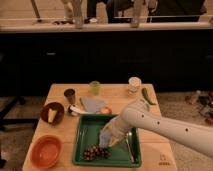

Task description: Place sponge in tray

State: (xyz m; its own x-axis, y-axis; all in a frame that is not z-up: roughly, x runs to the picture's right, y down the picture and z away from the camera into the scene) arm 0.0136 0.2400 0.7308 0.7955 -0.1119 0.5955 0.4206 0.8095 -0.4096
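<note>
Hovering over the tray (85, 142), the tool (105, 142) leaves the sponge in view.

Gripper (106, 140) holds pale sponge (107, 135) over green tray (89, 131).

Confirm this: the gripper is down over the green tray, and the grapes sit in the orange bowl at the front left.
Not quite. The camera view shows the grapes lying in the green tray, near its front left corner, not in the orange bowl. The gripper is indeed down over the tray.
</note>
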